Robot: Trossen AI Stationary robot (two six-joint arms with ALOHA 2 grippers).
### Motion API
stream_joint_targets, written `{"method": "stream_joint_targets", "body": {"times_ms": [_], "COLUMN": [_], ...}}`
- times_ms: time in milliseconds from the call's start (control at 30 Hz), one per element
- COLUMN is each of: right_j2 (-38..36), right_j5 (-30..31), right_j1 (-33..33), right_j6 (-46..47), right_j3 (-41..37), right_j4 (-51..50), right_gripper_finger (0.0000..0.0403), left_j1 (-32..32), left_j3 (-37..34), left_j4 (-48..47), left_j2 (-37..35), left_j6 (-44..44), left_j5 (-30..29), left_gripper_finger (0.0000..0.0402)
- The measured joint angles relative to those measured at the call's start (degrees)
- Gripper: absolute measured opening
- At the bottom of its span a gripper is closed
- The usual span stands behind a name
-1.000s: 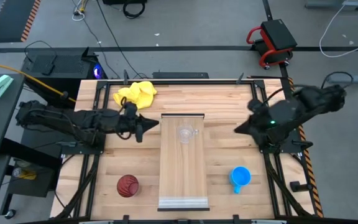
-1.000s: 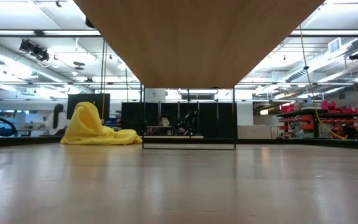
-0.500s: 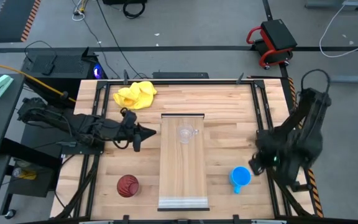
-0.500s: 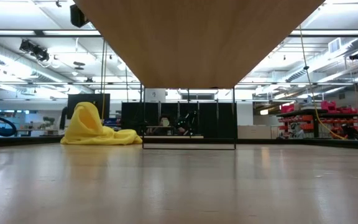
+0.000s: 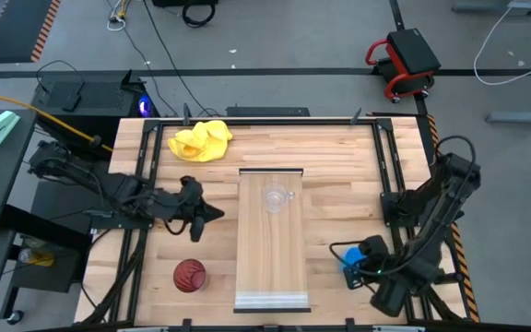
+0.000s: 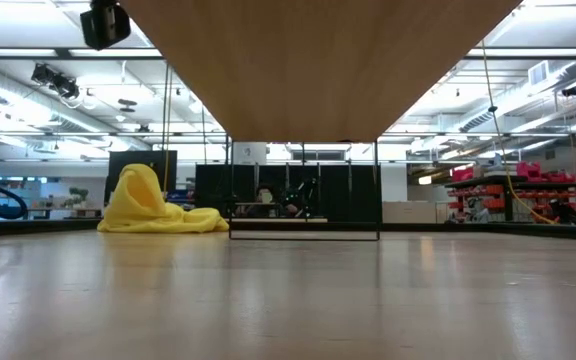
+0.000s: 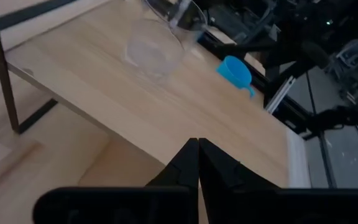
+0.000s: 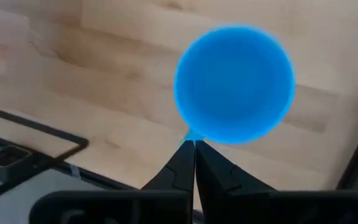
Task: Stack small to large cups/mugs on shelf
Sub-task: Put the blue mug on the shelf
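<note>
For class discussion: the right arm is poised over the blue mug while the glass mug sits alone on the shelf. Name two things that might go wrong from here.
1. The right gripper is shut, its tips right over the blue mug. Unless it opens first, descending would likely knock or tip the mug rather than grasp it.
2. The glass mug stands on the raised shelf. A careless placement beside it might push it off.

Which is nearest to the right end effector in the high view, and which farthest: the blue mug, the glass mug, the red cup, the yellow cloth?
From the right end effector:
1. Blue mug, right beside it, near the table's right edge.
2. Glass mug, on the shelf.
3. Red cup, left of the shelf.
4. Yellow cloth, far-left corner.
</note>
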Motion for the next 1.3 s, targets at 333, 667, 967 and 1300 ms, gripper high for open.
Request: {"method": "stream_joint_targets", "body": {"times_ms": [333,667,967,1300], "right_j2": [0.6,-0.8,-0.5,-0.5], "right_j5": [6.2,1.2,1.0,0.8], "right_j1": [-2.7,-5.0,-4.7,-7.1], "right_j6": [-0.8,-1.3,-1.7,-1.7], "right_j3": [0.0,-0.2,-6.1,-8.7], "right_j4": [0.8,-8.6,3.6,6.8], "right_gripper_finger": [0.002,0.002,0.0036,0.0063], "left_j1": [-2.2,-1.7,-1.7,-1.7], "left_j3": [0.0,0.0,0.0,0.0], "left_j4": [-0.3,-0.2,-0.2,-0.1], "left_j2": [0.0,0.0,0.0,0.0], "left_j6": [0.0,-0.7,-0.7,-0.6], "left_j5": [0.0,0.0,0.0,0.0], "left_gripper_finger": [0.0025,0.0016,0.0022,0.0016]}}
